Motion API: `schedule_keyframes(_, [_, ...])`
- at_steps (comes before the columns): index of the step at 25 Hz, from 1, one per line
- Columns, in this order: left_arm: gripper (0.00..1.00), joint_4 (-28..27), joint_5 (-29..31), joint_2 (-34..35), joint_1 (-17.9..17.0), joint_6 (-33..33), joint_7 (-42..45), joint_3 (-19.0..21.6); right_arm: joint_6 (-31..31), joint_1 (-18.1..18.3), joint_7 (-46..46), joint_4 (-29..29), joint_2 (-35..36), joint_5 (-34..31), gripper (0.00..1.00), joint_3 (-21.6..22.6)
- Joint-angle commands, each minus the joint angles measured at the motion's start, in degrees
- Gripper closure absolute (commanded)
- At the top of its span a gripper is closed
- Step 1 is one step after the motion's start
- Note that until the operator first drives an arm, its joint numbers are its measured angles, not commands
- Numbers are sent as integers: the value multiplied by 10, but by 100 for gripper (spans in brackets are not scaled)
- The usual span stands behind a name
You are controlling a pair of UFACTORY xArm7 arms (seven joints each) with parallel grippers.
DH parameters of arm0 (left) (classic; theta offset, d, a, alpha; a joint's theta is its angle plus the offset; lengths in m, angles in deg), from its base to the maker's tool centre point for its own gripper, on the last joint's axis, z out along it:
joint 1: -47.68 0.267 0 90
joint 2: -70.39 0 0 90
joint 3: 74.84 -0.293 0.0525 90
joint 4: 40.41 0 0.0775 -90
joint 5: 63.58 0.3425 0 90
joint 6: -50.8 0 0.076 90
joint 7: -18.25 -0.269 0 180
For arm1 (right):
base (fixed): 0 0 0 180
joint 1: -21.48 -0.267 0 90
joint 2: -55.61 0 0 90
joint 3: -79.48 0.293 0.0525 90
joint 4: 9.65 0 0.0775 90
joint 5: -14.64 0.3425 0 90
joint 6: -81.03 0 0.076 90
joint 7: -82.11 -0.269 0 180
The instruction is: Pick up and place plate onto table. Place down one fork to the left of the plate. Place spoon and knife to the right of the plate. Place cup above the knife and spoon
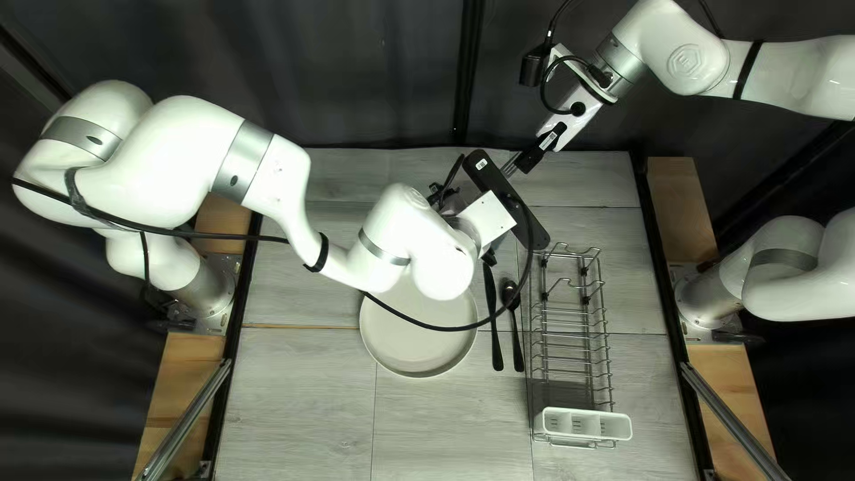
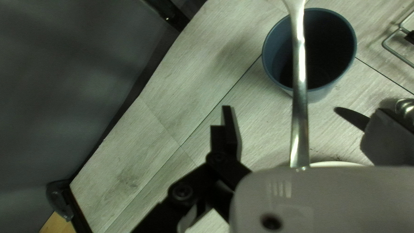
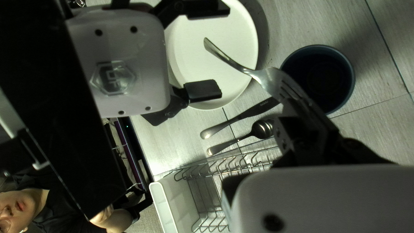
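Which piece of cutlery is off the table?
The fork: the right gripper holds it by its tined end; the knife and spoon lie on the table.

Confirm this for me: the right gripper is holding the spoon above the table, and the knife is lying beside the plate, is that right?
Not quite: the right wrist view shows the right gripper holding the fork above the table. The knife is indeed lying beside the plate.
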Motion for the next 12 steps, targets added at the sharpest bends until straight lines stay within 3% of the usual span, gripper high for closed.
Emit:
schedule_keyframes(1, [0,0,0,0,0,0,0,0,0,0,0,0,0,0,100,0])
schedule_keyframes(3, [2,0,0,0,0,0,0,0,0,0,0,0,0,0,100,0])
schedule_keyframes(4, [27,0,0,0,0,0,0,0,0,0,0,0,0,0,100,0])
schedule_keyframes(5, [100,0,0,0,0,0,0,0,0,0,0,0,0,0,100,0])
schedule_keyframes(12, [100,0,0,0,0,0,0,0,0,0,0,0,0,0,100,0])
